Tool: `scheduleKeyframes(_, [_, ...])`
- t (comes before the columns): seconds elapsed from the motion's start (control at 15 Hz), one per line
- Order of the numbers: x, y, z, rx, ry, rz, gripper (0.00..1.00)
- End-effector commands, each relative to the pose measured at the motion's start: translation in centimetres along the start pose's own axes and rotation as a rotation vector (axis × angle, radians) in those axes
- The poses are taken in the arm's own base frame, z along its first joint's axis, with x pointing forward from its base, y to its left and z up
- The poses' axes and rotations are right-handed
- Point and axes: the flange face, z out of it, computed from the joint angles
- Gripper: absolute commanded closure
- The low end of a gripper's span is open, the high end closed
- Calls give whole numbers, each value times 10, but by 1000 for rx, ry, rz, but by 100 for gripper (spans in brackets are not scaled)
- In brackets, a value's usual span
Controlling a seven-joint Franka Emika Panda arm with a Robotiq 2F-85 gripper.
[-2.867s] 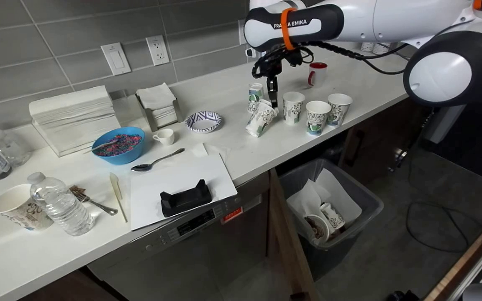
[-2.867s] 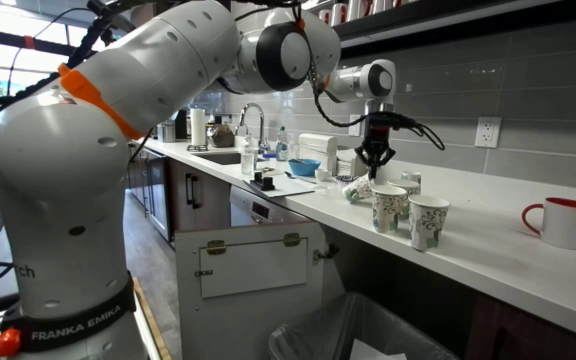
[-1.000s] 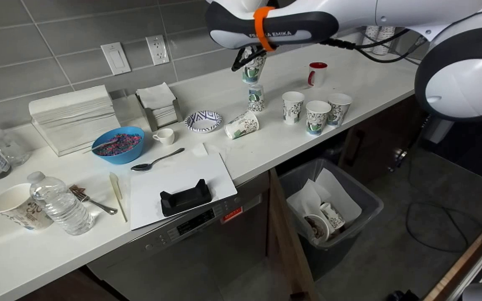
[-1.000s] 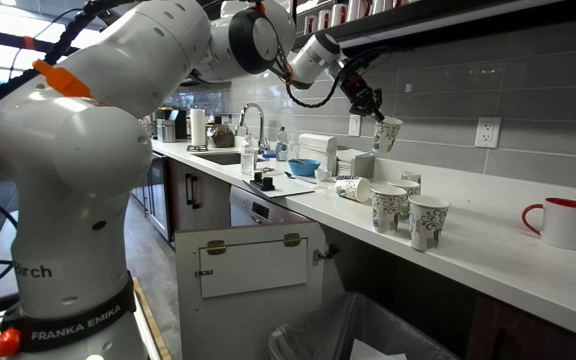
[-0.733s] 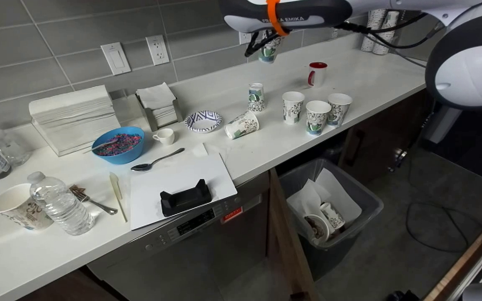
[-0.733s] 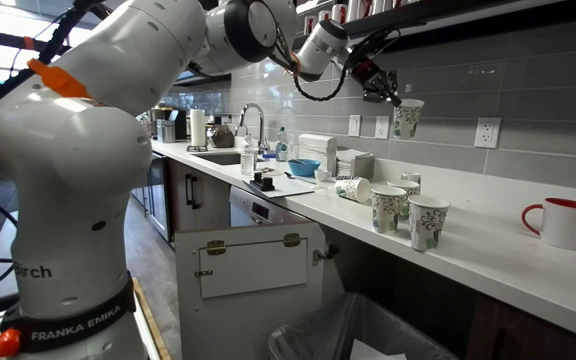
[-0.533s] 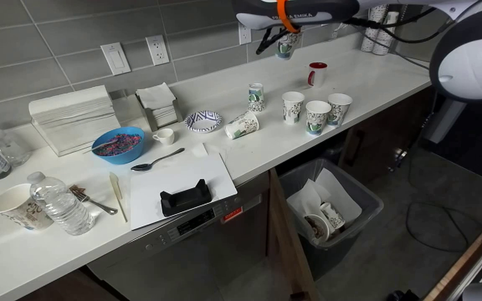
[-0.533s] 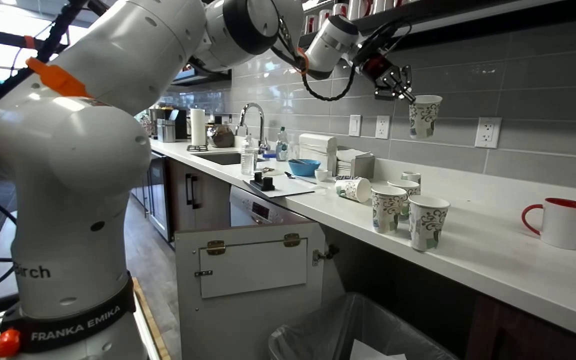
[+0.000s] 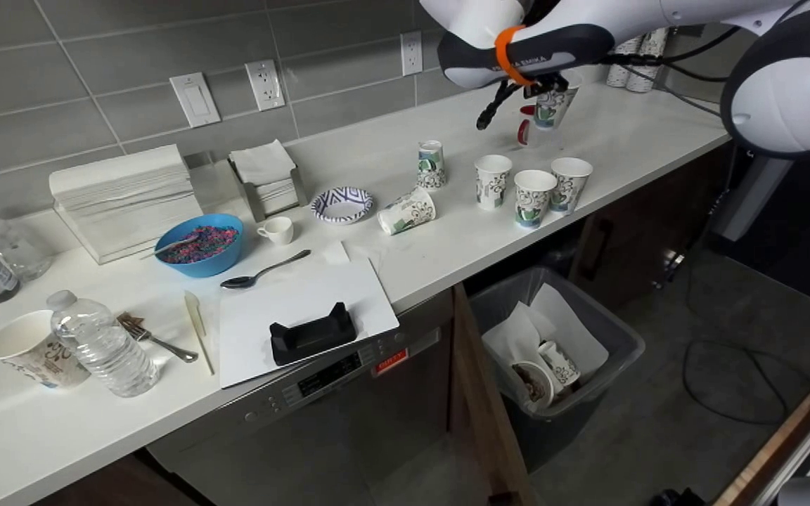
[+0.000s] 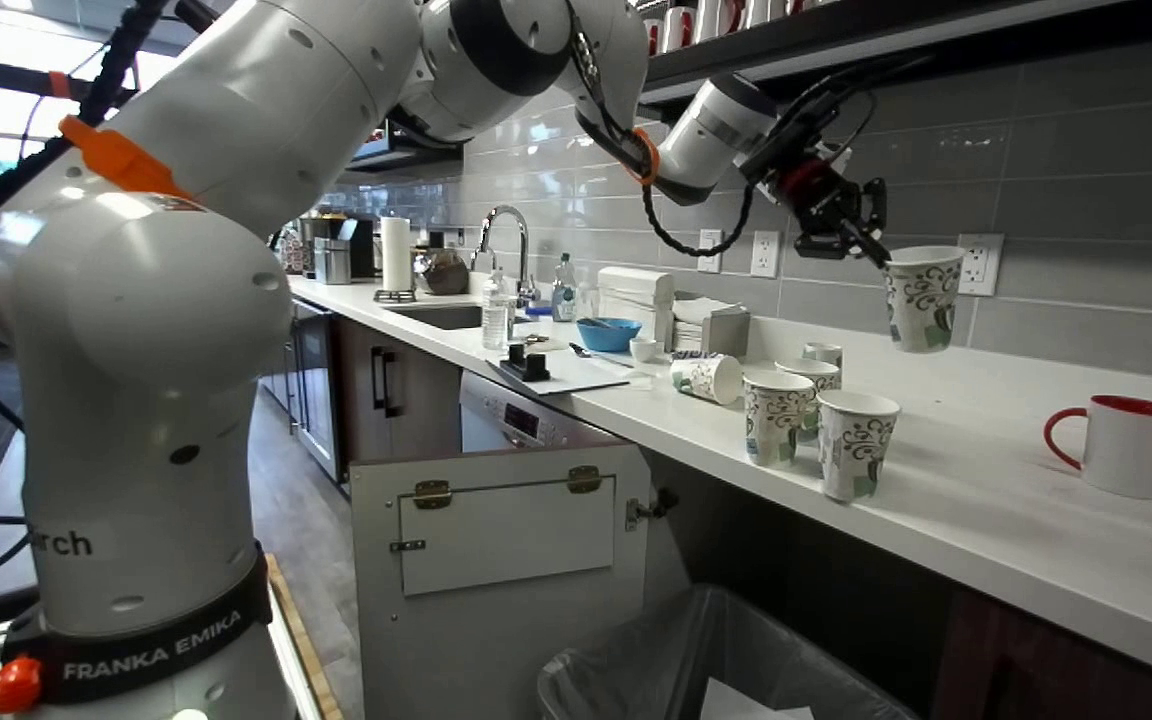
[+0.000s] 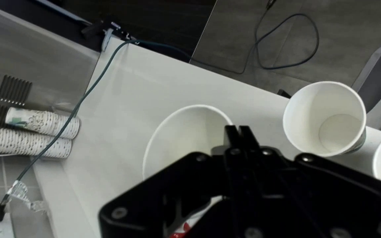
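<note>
In an exterior view, a white paper cup (image 10: 923,305) printed with dark curling vines and green patches hangs in the air over the counter (image 10: 996,540), mouth up and slightly tilted. The gripper (image 10: 883,258) is pinched together on its rim, at the edge nearest the arm (image 10: 286,110). This arm rises from its base, bends, and extends toward the tiled wall (image 10: 1086,200), its wrist slanting down to the cup. 3 upright cups (image 10: 856,445) and a red-rimmed mug (image 10: 1139,450) stand on the counter.

In an exterior view, the held cup (image 9: 551,109) partly covers the mug, and the arm hides much of the gripper. A toppled cup (image 9: 408,211) lies near an inverted cup (image 9: 431,165).

In the wrist view, the held cup shows its plain white inside and round mouth; the gripper's fingertips (image 11: 231,135), nearly touching, meet at the rim. 2 stacks of cups (image 11: 41,124) sit side by side, with a cable (image 11: 101,79) running across them.
</note>
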Motion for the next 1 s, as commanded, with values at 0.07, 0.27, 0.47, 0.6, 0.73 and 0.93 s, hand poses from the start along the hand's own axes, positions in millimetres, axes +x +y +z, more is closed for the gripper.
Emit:
scheduleKeyframes(0.07, [7, -20, 51, 99, -50, 15, 99])
scheduleKeyframes(0.27, [14, -18, 72, 113, -56, 37, 99])
scheduleKeyframes(0.47, [17, -11, 79, 102, -44, 49, 99])
scheduleKeyframes(0.6, [20, -9, 84, 104, -35, 43, 99])
scheduleKeyframes(0.73, [27, -10, 88, 114, -20, 33, 99])
scheduleKeyframes(0.93, [38, -13, 93, 115, -6, 24, 99])
